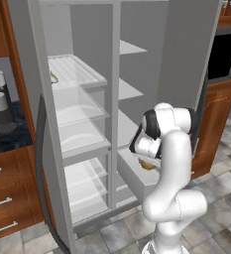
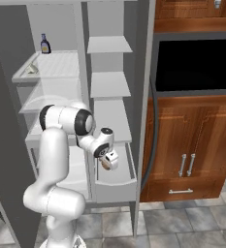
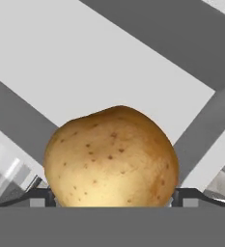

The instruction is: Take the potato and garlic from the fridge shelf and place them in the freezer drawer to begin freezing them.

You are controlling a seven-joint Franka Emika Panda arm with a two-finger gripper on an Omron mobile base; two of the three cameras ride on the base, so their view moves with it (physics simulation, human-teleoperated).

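End effector clenched on speckled golden-brown round potato, hanging over open light grey box-shaped freezer drawer. Off-white lobed garlic bulb on white ribbed fridge shelf.

The gripper hangs over the open freezer drawer; the garlic and a bottle sit on the fridge shelf
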